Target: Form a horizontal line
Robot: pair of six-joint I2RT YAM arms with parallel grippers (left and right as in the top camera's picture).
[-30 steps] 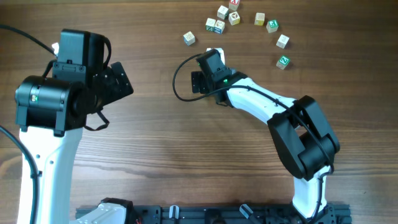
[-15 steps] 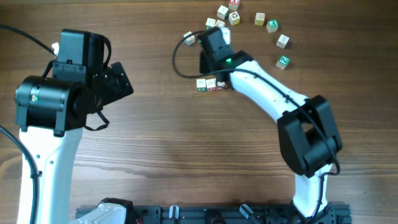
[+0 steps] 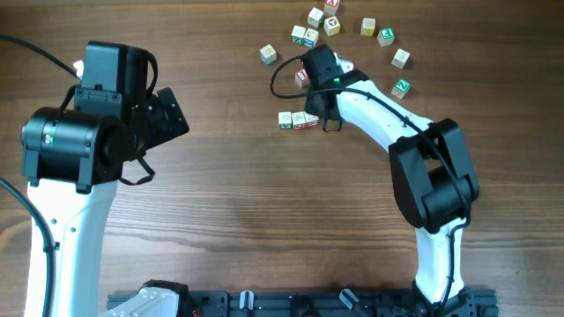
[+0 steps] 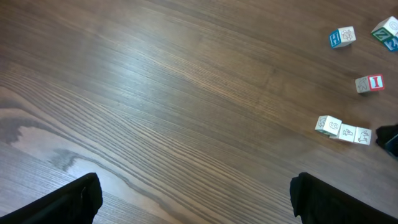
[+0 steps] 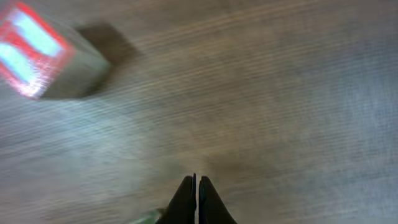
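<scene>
Right gripper has its two dark, tapered fingers pressed flat together with nothing between them, as its own wrist view shows, and it points down at the wooden table. Touching or just beside its tip lies the horizontal line, three small whitish cubes joined side to side. The row's long axis runs left to right across the overhead view, and its right end is nearest the gripper. The leftmost cube carries green marks and the other two show red along their edges. In the left wrist view the row looks slightly tilted, its pale faces bearing faint grey drawings. Just behind the row sits a single red-marked cube, square-edged and blurred in the right wrist view. Farther back, loose cubes of the same kind lie scattered near the table's far edge. The tabletop is dark brown with long, fine grain. Well to the left, the left gripper hovers with its fingers spread wide and empty.
</scene>
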